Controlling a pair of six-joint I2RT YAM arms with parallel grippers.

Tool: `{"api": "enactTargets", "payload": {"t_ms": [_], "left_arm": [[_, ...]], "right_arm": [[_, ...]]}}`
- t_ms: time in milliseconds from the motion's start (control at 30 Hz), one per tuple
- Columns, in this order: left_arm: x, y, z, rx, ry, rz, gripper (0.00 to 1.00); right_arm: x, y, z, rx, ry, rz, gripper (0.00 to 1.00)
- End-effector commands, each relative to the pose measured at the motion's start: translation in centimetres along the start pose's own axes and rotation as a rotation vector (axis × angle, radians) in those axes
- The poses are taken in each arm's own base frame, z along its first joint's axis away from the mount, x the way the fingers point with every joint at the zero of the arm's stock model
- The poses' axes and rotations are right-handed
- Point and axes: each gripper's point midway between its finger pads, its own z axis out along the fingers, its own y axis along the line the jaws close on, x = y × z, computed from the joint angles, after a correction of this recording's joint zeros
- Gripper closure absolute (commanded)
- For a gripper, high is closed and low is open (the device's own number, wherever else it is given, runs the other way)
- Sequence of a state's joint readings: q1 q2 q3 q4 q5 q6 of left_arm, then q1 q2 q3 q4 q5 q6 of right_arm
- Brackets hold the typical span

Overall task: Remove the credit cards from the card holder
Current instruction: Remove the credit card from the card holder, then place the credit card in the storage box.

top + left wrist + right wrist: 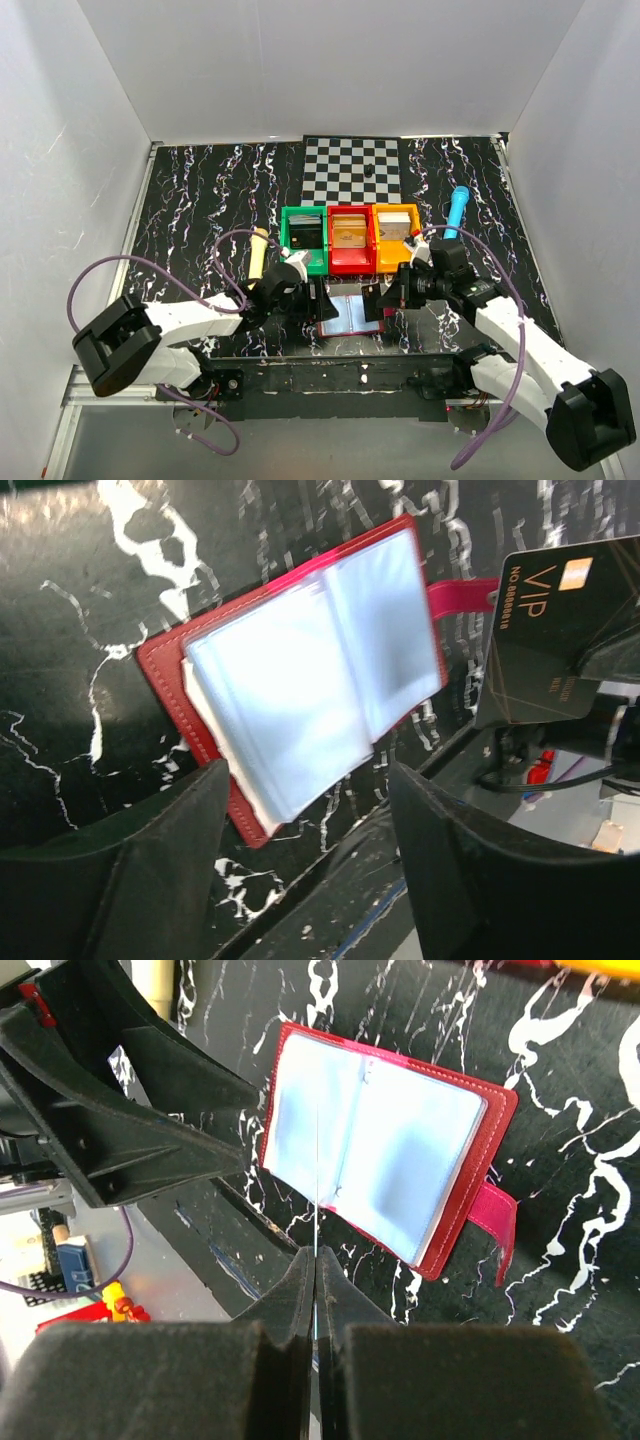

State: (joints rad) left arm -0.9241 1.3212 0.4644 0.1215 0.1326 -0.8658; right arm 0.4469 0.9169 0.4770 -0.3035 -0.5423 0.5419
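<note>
The right fingers [290, 1305] are closed on a black VIP card [545, 630], at 3 o'clock of the open card holder [350, 312] on the desk [200, 200]. The left fingers [170, 860] stand wide apart, holding nothing.

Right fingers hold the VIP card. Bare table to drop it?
Set the VIP card on bare table far left beyond the cream cylinder, far right past the blue microphone-shaped object. Crowded: card holder, hemmed by left gripper, right gripper, the bins.

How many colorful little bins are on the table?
3, side by side in a row near the checkerboard mat: the green bin on the left, the red bin in the middle, the orange bin on the right. None seems hidden.
</note>
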Motion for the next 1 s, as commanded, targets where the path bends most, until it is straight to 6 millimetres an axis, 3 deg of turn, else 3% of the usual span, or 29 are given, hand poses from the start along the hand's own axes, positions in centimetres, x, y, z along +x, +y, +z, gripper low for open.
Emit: {"api": "enactTargets", "payload": {"t_ms": [0,133,200,267,367,433,533,700,967], "left_arm": [[-3.7,-4.2,-2.5,0.084,-0.09,0.063,0.32],[-6.6,-6.5,-5.6,0.103,-0.196,0.083,0.27],[-7.7,-6.7,-6.9,0.092,-0.248,0.074,0.26],[-8.6,-7.2,-8.1,0.133,-0.307,0.11,0.26],[-9.2,-8.7,-10.6,0.293,-0.415,0.209,0.26],[-9.2,-9.4,-12.7,0.389,-0.463,0.238,0.2],[-8.7,-10.2,-15.0,0.487,-0.446,0.303,0.17],[-6.5,-12.1,-16.9,0.623,-0.385,0.46,0.12],[-3.8,-13.4,-16.0,0.768,-0.195,0.525,0.21]], "right_arm": [[-1.6,1.5,-2.2,0.024,-0.054,-0.079,0.99],[-2.3,2.9,-3.5,0.017,-0.076,-0.128,0.99],[-2.7,3.3,-4.0,0.071,-0.093,-0.183,0.99],[-2.5,4.4,-4.2,0.112,-0.085,-0.293,0.99],[-0.5,7.0,-3.8,0.088,0.018,-0.433,0.99],[0.7,8.9,-3.5,-0.006,0.095,-0.471,0.99],[1.7,11.5,-3.6,-0.154,0.154,-0.502,0.99],[3.0,14.5,-4.2,-0.311,0.246,-0.552,0.99],[3.9,17.4,-4.0,-0.419,0.325,-0.578,0.99]]}}
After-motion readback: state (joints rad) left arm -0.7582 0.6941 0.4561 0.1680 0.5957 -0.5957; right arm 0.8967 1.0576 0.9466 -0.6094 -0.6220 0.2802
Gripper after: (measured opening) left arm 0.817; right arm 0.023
